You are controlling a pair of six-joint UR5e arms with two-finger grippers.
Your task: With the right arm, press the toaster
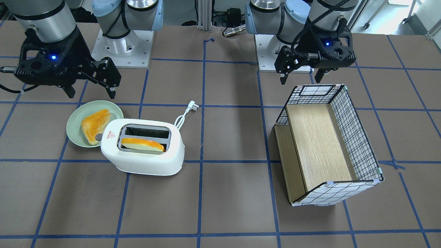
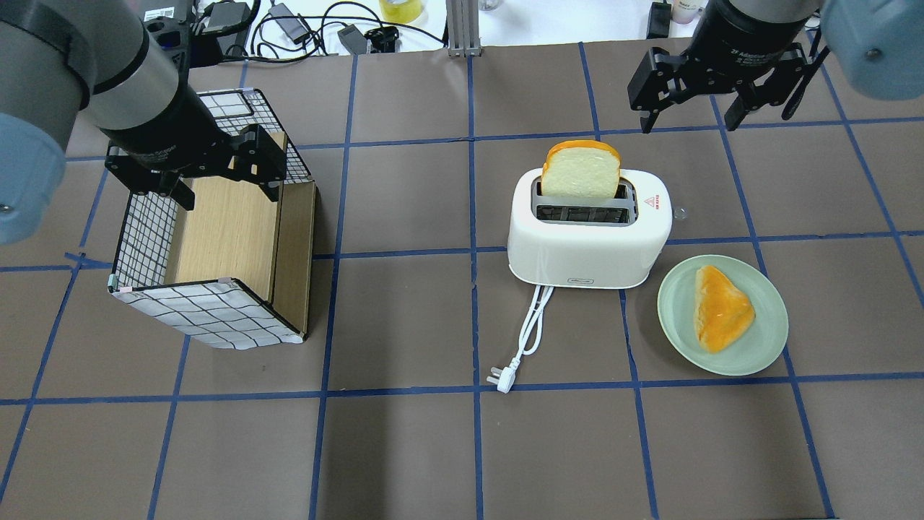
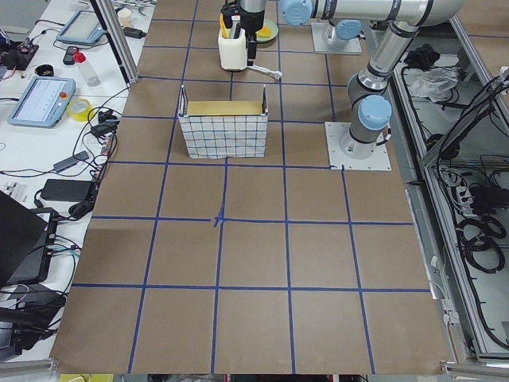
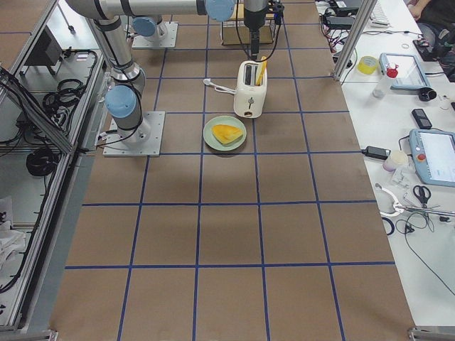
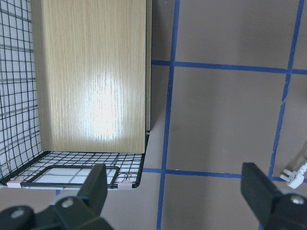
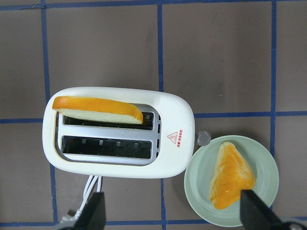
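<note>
The white two-slot toaster point(image 1: 143, 162) point(image 2: 588, 249) point(image 6: 177, 115) stands on the table with a slice of bread point(image 2: 581, 170) upright in one slot. Its grey knob point(image 6: 203, 138) is at the end beside the plate. Its white cord point(image 2: 530, 332) lies unplugged on the table. My right gripper point(image 1: 91, 91) point(image 2: 686, 119) point(image 6: 172, 215) is open and empty, well above the toaster and plate and touching nothing. My left gripper point(image 1: 300, 80) point(image 2: 229, 193) point(image 5: 175, 191) is open and empty above the basket.
A green plate point(image 2: 772, 339) point(image 1: 74, 120) holding a second bread slice point(image 2: 722, 308) sits right beside the toaster's knob end. A wire-grid basket with a wooden insert point(image 1: 351, 137) point(image 2: 144, 231) stands on the left arm's side. Blue tape lines mark the brown table.
</note>
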